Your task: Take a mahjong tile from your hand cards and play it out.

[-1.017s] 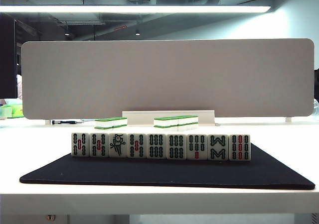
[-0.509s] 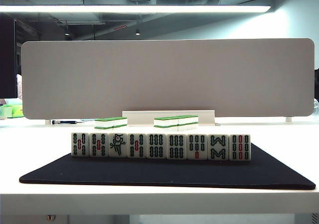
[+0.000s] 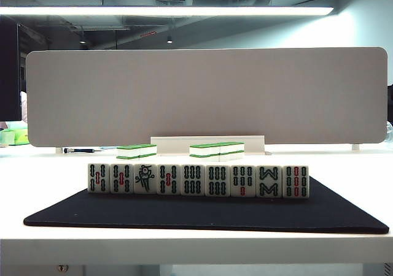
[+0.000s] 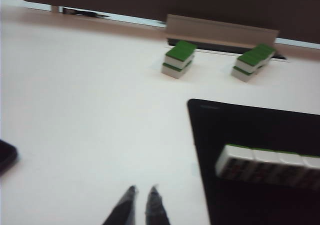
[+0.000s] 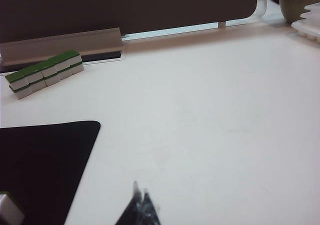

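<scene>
Hovering over bare white surface [image 4: 90, 110], the left hand [image 4: 141, 197] has its two dark fingertips nearly together, only a thin gap between them, and nothing in them. The black mat [image 4: 260, 135] lies just beside this hand, and on it, a little ahead and to the side, stands the row of hand cards [image 3: 198, 180], seen here from their marked faces.

The right hand [image 5: 140, 197] also hangs above the surface, fingertips pressed together and empty; the mat's corner [image 5: 45, 160] is near it on its inner side.

From the exterior view neither hand shows. The mahjong tile [image 3: 145, 179] with the bird stands upright, third from the left end of the row, touching its neighbours. Beyond the mat sit two small stacks of green-backed tiles [image 3: 216, 149], well ahead of both hands, before a grey panel [image 3: 209, 95].
</scene>
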Tool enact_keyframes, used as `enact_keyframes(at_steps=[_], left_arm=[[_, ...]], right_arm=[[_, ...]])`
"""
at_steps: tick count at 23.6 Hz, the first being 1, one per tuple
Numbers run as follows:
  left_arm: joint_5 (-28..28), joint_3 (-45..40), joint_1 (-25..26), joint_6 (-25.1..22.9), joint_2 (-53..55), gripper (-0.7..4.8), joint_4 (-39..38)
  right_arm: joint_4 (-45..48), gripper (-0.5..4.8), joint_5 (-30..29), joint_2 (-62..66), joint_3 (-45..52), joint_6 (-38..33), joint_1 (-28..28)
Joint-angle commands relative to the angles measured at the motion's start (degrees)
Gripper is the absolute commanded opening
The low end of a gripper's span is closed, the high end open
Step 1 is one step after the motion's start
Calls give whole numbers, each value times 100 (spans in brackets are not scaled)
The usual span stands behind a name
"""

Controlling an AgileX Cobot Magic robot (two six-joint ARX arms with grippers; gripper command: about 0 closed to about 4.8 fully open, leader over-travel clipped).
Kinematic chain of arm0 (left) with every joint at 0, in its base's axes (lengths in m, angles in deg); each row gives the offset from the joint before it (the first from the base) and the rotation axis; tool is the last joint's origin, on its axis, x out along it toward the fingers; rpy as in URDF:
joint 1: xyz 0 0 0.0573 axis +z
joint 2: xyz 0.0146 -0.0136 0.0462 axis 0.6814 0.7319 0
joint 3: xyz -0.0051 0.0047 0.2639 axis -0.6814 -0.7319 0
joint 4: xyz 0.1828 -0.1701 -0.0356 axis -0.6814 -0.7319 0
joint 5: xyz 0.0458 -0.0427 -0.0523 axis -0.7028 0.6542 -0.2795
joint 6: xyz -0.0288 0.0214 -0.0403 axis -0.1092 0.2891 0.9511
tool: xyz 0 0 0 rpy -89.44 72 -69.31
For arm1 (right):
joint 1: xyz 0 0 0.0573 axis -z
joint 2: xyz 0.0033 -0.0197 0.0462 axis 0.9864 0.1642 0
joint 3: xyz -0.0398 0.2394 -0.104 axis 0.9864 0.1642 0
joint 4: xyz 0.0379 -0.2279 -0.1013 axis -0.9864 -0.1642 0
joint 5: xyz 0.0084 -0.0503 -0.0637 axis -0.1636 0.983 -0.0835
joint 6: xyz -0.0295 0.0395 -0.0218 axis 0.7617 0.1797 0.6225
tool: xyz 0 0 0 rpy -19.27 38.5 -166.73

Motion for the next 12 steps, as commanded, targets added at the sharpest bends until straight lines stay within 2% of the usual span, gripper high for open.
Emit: enact_keyframes(at_steps=[1,12], left_arm=[[306,83,-15,83,28,30,33],[358,411,-15,85,76,30,-17]], right_arm=[[-44,-1,-96,98,-173,-9,-9],[-326,0,-455,949,-844,-2,-39]])
